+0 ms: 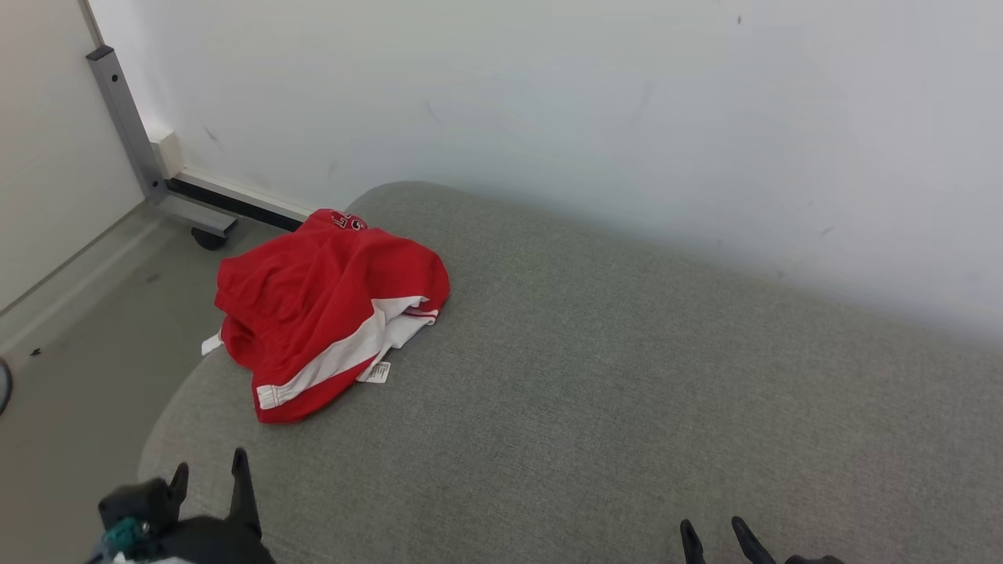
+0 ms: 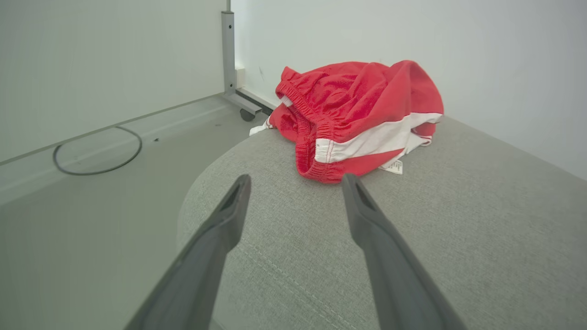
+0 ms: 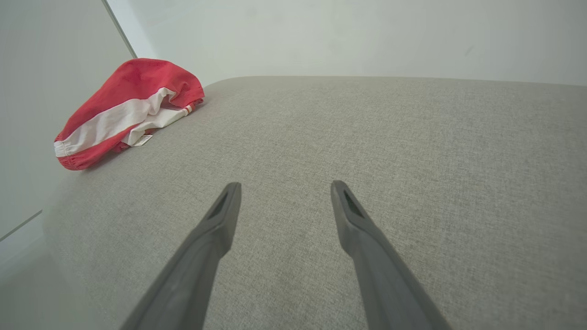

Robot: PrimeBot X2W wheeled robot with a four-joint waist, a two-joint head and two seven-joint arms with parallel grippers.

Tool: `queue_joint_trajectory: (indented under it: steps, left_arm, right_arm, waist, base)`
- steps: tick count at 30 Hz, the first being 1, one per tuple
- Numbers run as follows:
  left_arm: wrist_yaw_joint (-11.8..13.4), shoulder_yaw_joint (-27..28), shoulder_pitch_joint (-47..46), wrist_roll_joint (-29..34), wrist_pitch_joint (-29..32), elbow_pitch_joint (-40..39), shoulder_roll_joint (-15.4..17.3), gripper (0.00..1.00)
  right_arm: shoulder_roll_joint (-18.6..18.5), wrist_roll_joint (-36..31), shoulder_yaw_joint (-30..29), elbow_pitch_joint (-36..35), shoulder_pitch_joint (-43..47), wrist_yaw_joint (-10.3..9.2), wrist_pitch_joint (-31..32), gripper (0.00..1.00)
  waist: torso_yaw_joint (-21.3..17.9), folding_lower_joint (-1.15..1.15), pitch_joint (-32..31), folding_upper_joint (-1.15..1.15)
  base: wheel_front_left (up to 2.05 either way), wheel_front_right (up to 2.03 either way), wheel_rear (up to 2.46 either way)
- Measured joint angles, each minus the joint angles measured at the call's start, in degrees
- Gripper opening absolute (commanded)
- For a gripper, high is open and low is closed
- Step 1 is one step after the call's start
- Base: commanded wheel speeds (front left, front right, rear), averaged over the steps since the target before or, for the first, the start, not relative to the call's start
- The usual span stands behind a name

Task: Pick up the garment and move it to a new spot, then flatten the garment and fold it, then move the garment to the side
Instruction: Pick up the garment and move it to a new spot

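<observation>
Red garment [image 1: 329, 305] bunched at far-left corner of grey cushion [image 1: 627, 376], maybe overhanging the edge. Left tool [image 2: 296, 179] wide, near it; right tool [image 3: 282, 185] wide, well apart. Best to pinch the waistband deep with the left and lift clear.

The garment [image 1: 313, 305], centre left of the frame, is soft red knit cloth, matt and fuzzy, with a smoother white band. The cushion [image 1: 627, 392] is coarse grey woven fabric. The post [image 1: 125, 117], upper left, is dull grey metal.
</observation>
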Motion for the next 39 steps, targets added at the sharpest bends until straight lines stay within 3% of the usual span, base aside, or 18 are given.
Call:
queue_joint_trajectory:
  steps: [5,11,22,38,39]
  left_arm:
    - [0.9,1.5,-9.7,-2.1,4.1,4.7,1.1,1.00]
    - [1.3,3.7,-20.1,-5.7,7.2,8.9,3.0,1.00]
    - [0.7,6.4,-28.5,-11.5,15.1,16.9,5.9,1.00]
    - [8.0,5.2,-29.7,-8.3,17.5,23.3,11.6,1.00]
    - [8.1,5.2,-29.6,-8.3,17.7,23.5,11.6,0.44]
  right_arm:
    - [-0.7,-2.5,0.2,-3.7,1.4,0.00,2.5,1.00]
    - [-4.7,-4.1,0.9,-11.7,1.0,0.00,7.8,1.00]
    - [-9.1,-4.9,-1.5,-25.7,4.1,0.00,15.1,1.00]
    - [-10.8,-4.9,-1.7,-34.4,5.9,0.00,19.9,1.00]
    - [-10.9,-4.9,-2.0,-34.8,6.0,0.00,20.0,1.00]
  waist:
    - [-0.9,0.00,0.7,-0.01]
    - [-2.7,0.00,4.2,0.00]
    - [-10.3,0.01,12.5,0.00]
    - [-19.3,0.01,19.6,0.00]
    - [-19.7,0.01,20.1,0.00]
  base:
    - [0.00,0.00,0.00]
    - [0.00,0.00,0.00]
    - [0.00,0.00,0.00]
    - [0.00,0.00,0.00]
    - [0.00,0.00,0.00]
